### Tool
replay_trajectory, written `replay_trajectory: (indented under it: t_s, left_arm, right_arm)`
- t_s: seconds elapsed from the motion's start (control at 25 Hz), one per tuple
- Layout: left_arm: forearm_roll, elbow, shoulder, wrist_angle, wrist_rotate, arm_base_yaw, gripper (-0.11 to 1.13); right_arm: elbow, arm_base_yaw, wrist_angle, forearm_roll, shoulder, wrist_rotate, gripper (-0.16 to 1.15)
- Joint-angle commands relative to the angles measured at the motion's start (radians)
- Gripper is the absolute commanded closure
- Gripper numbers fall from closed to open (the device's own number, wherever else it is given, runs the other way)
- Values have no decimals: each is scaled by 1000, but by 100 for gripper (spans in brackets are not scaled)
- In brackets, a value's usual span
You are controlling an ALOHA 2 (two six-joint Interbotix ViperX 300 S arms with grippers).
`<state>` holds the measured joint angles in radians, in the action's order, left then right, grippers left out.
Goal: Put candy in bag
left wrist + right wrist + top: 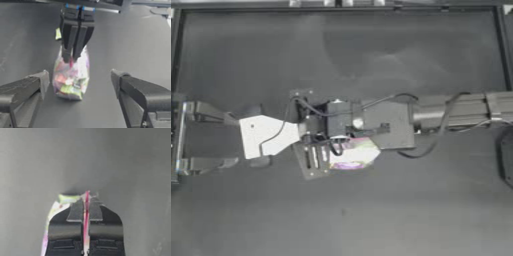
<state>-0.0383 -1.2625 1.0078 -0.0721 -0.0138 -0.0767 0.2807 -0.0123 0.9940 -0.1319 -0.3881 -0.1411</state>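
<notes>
On a dark table point(251, 215), the left end effector point(80, 85) waits at the left, jaws apart and empty. Right of it, the right end effector point(85, 211) pinches the bag point(70, 77) by its seal. The candy point(58, 33) lies just beyond. Steady the bag's mouth open before loading.

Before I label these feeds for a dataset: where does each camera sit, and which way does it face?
Top view: above the table, looking straight down; both arms reach in, right gripper at the bag.
Left wrist view: on the left arm, looking across the table; its open gripper frames the bag.
Right wrist view: on the right arm, looking along the right gripper, shut on the bag's pink seal.
All three share the bag.
</notes>
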Motion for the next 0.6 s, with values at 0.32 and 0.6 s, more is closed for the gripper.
replay_trajectory:
  t_s: [0.32, 0.6]
  left_arm:
    - [-9, 21, -86, -48, 0, 0, 0]
    - [-9, 32, -170, -114, 0, -2, 0]
  right_arm:
    - [-83, -9, -78, 49, 114, 6, 89]
    - [-133, -17, -132, 37, 152, 28, 89]
